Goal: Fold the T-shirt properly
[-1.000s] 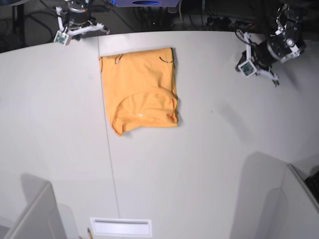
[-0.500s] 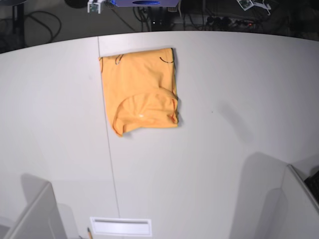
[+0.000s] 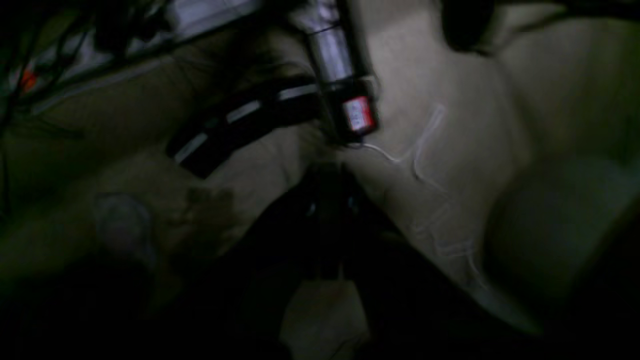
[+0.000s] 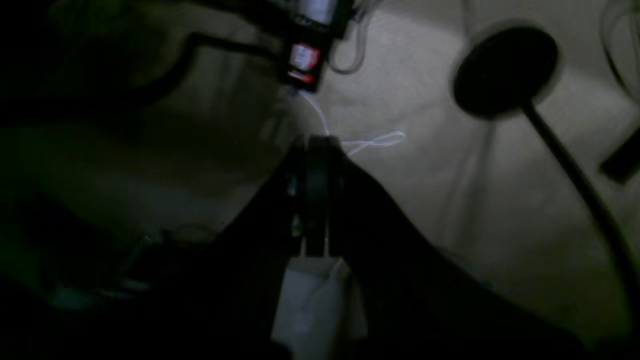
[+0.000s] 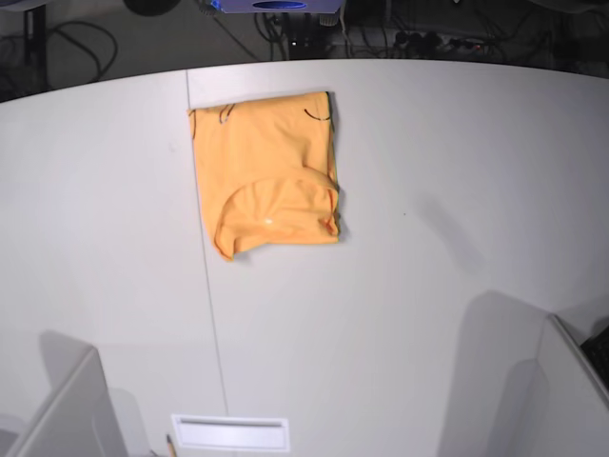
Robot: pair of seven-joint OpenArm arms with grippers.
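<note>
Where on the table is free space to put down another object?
The table is bare right of the T-shirt, left of it past the seam, and in front of it toward the grey dividers. The occupied patches are the shirt near the far edge and the white tray, pencil and dividers at the near edge.

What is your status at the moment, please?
Both grippers off the table, out of base view. T-shirt folded, lying flat on table. Nothing in the way.

The T-shirt [image 5: 270, 171] lies folded flat on the table [image 5: 428, 286], toward its far edge and left of centre in the base view. A table seam [image 5: 211, 314] runs front to back beside its left edge. Cables [image 5: 400, 38] lie behind the table.
</note>
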